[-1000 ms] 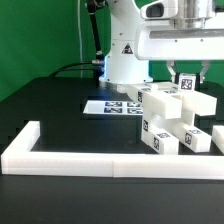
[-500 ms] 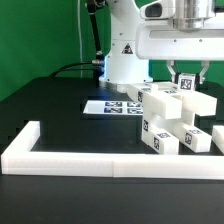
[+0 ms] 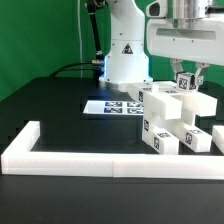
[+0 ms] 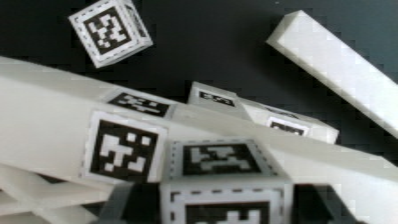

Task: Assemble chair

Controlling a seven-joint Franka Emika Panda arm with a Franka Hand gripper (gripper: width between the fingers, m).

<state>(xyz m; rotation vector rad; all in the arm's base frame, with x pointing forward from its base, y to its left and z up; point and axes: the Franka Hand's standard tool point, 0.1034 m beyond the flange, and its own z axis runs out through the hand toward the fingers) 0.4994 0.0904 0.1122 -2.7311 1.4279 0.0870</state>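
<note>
The chair [image 3: 168, 122] stands as a blocky white stack of tagged slabs and posts at the exterior view's right, just behind the border wall. My gripper [image 3: 187, 78] hangs over its top, shut on a small white tagged block [image 3: 186, 81] that sits at the top of the stack. In the wrist view the same block [image 4: 221, 196] fills the space between my dark fingers [image 4: 137, 198], with tagged chair slabs [image 4: 125, 140] close beneath. Whether the block is seated in the stack or only touching it cannot be told.
A long low white border wall [image 3: 90, 160] runs along the front and turns back at the exterior view's left. The marker board [image 3: 110, 106] lies flat behind the chair, by the robot's base [image 3: 125, 60]. A separate tagged white piece [image 4: 111, 30] and a long white bar [image 4: 338, 60] lie on the black table.
The gripper and its block have turned in place; the chair stack has not moved.
</note>
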